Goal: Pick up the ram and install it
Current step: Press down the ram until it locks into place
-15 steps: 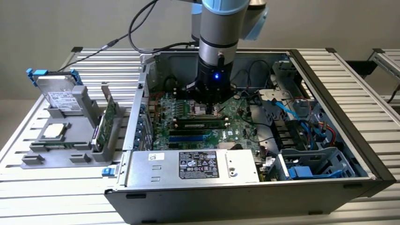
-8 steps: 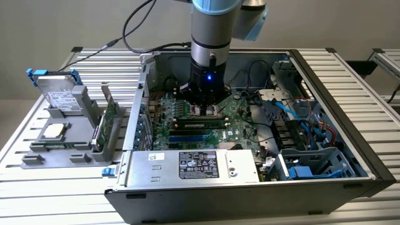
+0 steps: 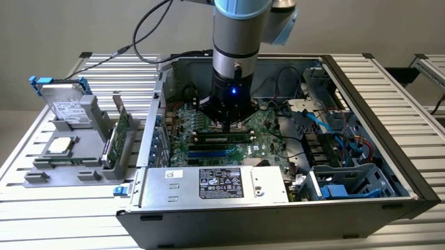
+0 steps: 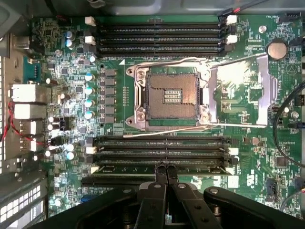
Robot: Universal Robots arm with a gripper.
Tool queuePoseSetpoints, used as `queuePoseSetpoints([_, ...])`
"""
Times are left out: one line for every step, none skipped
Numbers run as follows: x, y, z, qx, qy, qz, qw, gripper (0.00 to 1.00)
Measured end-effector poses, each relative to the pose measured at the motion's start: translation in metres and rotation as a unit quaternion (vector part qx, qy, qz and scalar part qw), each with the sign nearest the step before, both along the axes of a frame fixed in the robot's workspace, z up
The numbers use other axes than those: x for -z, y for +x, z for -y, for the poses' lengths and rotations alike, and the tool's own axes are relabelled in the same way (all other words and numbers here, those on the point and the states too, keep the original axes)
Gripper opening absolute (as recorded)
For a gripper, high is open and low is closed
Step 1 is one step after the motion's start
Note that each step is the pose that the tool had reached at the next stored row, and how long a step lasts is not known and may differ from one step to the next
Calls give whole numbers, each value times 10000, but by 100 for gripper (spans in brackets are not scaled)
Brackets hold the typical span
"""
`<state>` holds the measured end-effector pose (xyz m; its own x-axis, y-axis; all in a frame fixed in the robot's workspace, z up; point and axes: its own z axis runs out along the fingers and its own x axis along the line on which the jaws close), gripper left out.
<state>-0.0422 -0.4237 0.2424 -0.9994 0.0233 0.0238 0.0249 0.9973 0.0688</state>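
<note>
- Power supply point(image 3: 215, 183), silver with a black-and-white label, lies across the near edge of the open computer case point(image 3: 389, 104).
- To the exterior view's right of it sits a blue drive cage point(image 3: 347, 182) with blue and red cables above it.
- Outside the case, on the exterior view's left, a grey holder point(image 3: 41, 177) carries a square silver processor chip point(image 3: 61, 145), an upright green card point(image 3: 120, 127) and, farther back, a hard drive point(image 3: 66, 107).
- On the motherboard point(image 4: 267, 157) just behind the power supply, the ram point(image 3: 222, 138) stands on edge in one of the near memory slots, lengthwise along it.
- The gripper point(image 4: 164, 168) hangs straight down over the middle of the ram; its fingertips point(image 4: 157, 177) are pressed together with no gap, at the stick's top edge. I cannot tell whether they touch it.
- Beyond that bank, the processor socket point(image 4: 171, 95) is bare and its metal lid point(image 4: 243, 90) is swung open beside it.
- A second bank of memory slots point(image 4: 159, 36) lies past the socket, with a coin battery point(image 4: 275, 49) near its end.
</note>
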Motion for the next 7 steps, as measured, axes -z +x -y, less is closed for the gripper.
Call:
queuePoseSetpoints([0, -1, 1, 1, 1, 0, 10000, 10])
queuePoseSetpoints([0, 0, 1, 1, 2, 0, 10000, 10])
queuePoseSetpoints([0, 0, 1, 1, 2, 0, 10000, 10])
queuePoseSetpoints([0, 0, 1, 1, 2, 0, 10000, 10])
queuePoseSetpoints([0, 0, 1, 0, 1, 0, 10000, 10])
queuePoseSetpoints([-1, 0, 1, 0, 1, 0, 10000, 10])
queuePoseSetpoints([0, 0, 1, 0, 1, 1, 10000, 10])
